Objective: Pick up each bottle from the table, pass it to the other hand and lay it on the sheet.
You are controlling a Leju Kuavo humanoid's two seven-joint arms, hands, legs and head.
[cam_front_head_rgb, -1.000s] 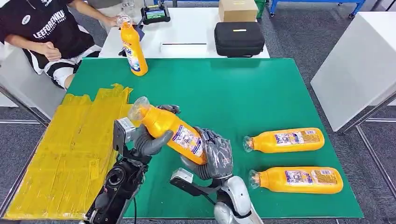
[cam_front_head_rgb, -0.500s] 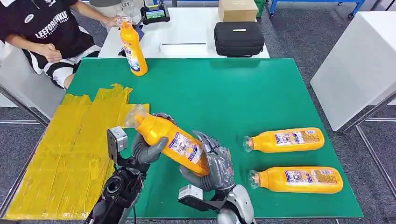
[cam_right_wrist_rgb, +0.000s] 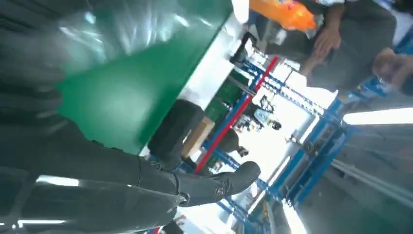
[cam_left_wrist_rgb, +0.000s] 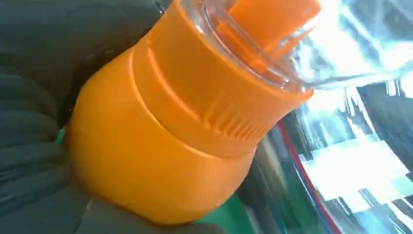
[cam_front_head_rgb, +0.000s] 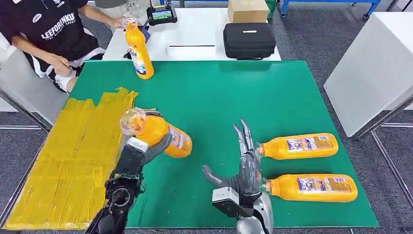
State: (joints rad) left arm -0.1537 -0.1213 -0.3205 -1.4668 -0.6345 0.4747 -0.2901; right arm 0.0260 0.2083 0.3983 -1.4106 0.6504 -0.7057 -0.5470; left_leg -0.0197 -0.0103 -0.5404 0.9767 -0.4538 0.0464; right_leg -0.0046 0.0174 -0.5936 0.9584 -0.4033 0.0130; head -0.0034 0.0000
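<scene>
Head view shows you an orange bottle (cam_front_head_rgb: 163,136) with a clear cap and a printed label, gripped in the left hand (cam_front_head_rgb: 146,148) over the green mat (cam_front_head_rgb: 219,97), cap tilted toward the yellow sheet (cam_front_head_rgb: 73,156), just beside the sheet's edge. Your right hand (cam_front_head_rgb: 243,165) holds nothing, fingers spread straight, beside two more bottles (cam_front_head_rgb: 297,146) lying farther from the sheet.
</scene>
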